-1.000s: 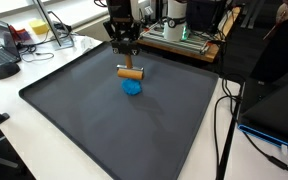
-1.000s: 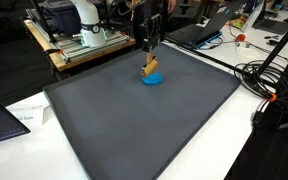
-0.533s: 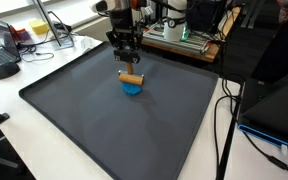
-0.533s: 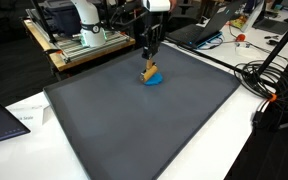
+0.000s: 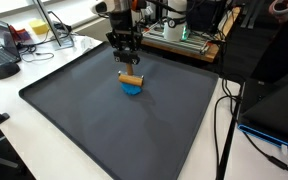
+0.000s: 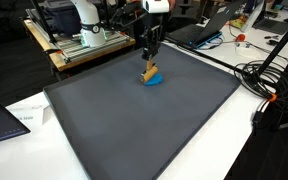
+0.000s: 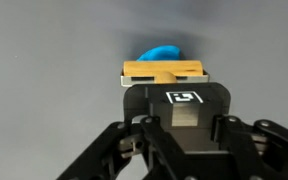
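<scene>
Wrist view: the gripper (image 7: 170, 92) is clamped on the handle of a wooden roller right by a blue lump (image 7: 162, 52) on the dark mat (image 5: 84, 110).

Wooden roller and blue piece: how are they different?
The wooden roller is tan and round-barrelled; the blue piece is blue and rounded. The wooden roller is gripped by the end effector; the blue piece lies on the dark mat. Both are small.

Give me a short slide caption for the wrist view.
Pincer shut on a tan wooden roller, a blue lump just beyond it on the dark grey mat.
</scene>
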